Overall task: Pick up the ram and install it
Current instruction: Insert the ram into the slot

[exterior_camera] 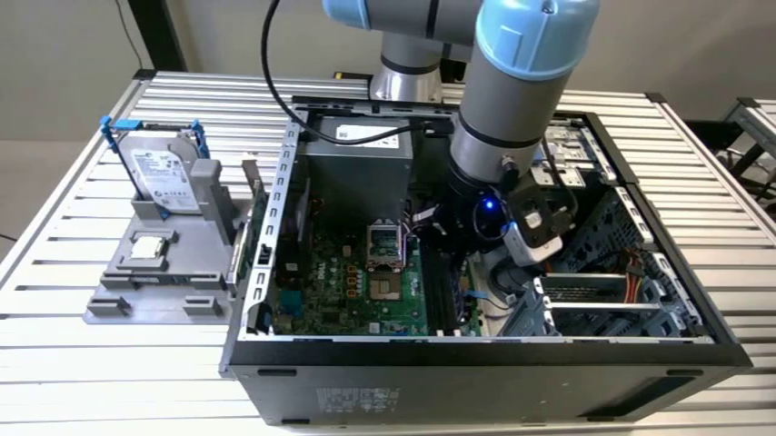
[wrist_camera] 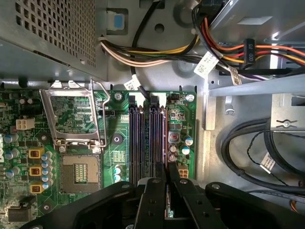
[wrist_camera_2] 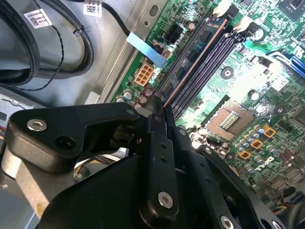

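Note:
My gripper reaches down into the open computer case, over the memory slots of the green motherboard. The ram is a thin dark board seen edge-on with a copper-coloured edge. It lies along the outermost slot, the one nearest the board's edge. In both wrist views the gripper is shut on the middle of the ram, its black fingers pressed flat against both faces. I cannot tell whether the stick is seated in the slot or just above it.
An empty processor socket with its raised metal frame lies beside the slots. Bundled cables and black cables run close by. Outside the case stand a hard drive and a square chip on a grey fixture.

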`<action>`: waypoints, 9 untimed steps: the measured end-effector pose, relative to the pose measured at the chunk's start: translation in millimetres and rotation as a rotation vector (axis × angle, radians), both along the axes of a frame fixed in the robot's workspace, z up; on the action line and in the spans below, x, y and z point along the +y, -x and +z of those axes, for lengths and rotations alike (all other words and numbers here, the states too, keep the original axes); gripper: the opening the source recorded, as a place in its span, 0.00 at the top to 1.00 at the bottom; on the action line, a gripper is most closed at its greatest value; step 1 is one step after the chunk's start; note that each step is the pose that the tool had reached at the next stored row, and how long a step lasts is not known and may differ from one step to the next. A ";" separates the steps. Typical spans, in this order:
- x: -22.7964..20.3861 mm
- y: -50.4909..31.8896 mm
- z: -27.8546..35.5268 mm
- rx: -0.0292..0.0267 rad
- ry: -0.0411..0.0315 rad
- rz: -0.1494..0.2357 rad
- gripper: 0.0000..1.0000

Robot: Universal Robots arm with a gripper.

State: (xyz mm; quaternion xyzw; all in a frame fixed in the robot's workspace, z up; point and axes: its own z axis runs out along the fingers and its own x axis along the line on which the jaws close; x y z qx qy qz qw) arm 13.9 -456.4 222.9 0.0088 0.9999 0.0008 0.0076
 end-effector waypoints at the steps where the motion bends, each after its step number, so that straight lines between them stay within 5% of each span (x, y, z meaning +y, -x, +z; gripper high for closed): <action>1: 0.0 0.0 -0.1 0.0000 0.0001 0.000 1.00; 9: 0.0 0.3 -1.4 0.0000 0.0014 -0.001 1.00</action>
